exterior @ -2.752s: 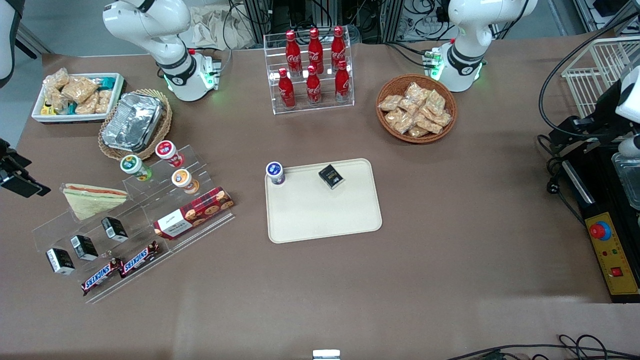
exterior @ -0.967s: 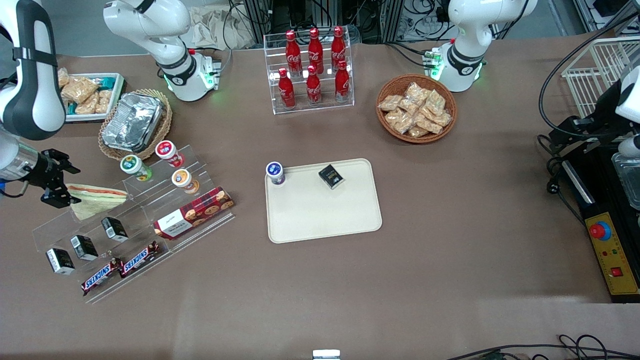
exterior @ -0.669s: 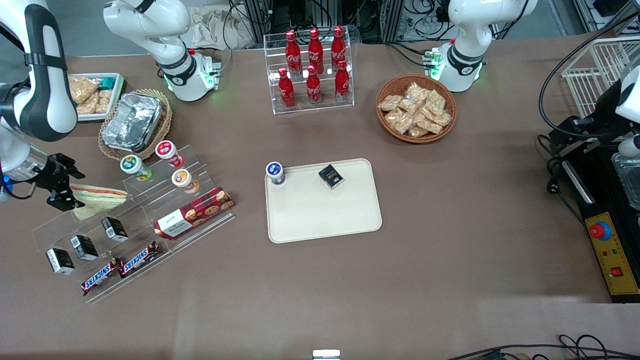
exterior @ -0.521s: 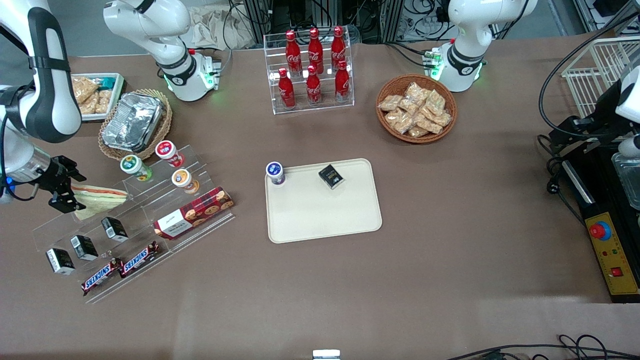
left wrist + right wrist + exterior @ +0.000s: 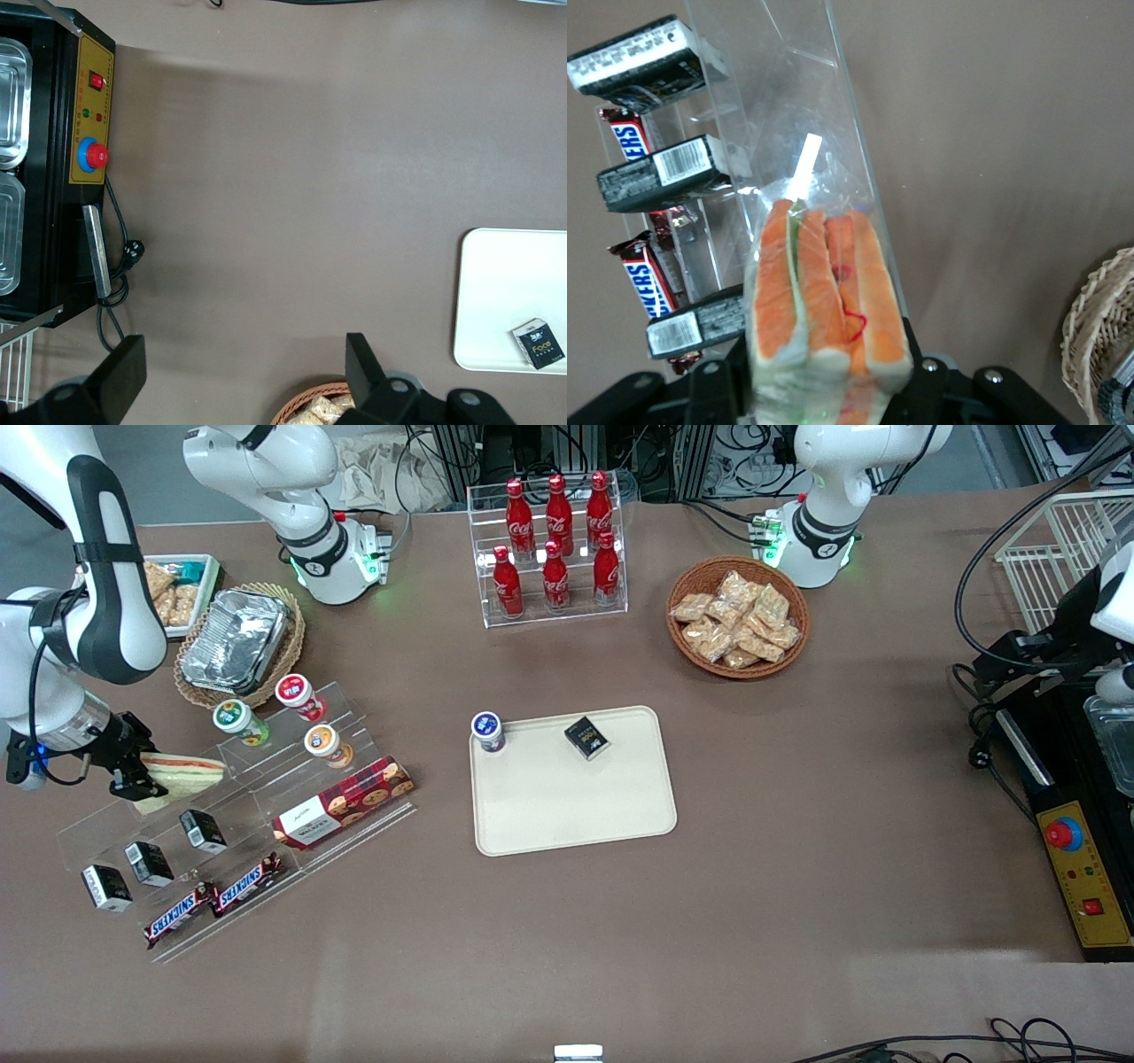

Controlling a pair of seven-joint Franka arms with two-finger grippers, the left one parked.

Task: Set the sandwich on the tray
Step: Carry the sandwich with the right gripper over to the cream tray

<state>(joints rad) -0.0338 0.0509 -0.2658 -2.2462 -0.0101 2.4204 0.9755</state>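
The tool (image 5: 142, 772) sits at the wide end of the sandwich (image 5: 182, 771), its fingers straddling the wedge on both sides; the wrist view shows the sandwich (image 5: 826, 305) filling the gap between them, though I cannot tell if they press on it. The sandwich lies on the clear tiered rack (image 5: 248, 797), well apart from the tray (image 5: 576, 806), which carries 1 cup (image 5: 487, 732) and 1 dark box (image 5: 587, 738) on the worktop (image 5: 797, 824).
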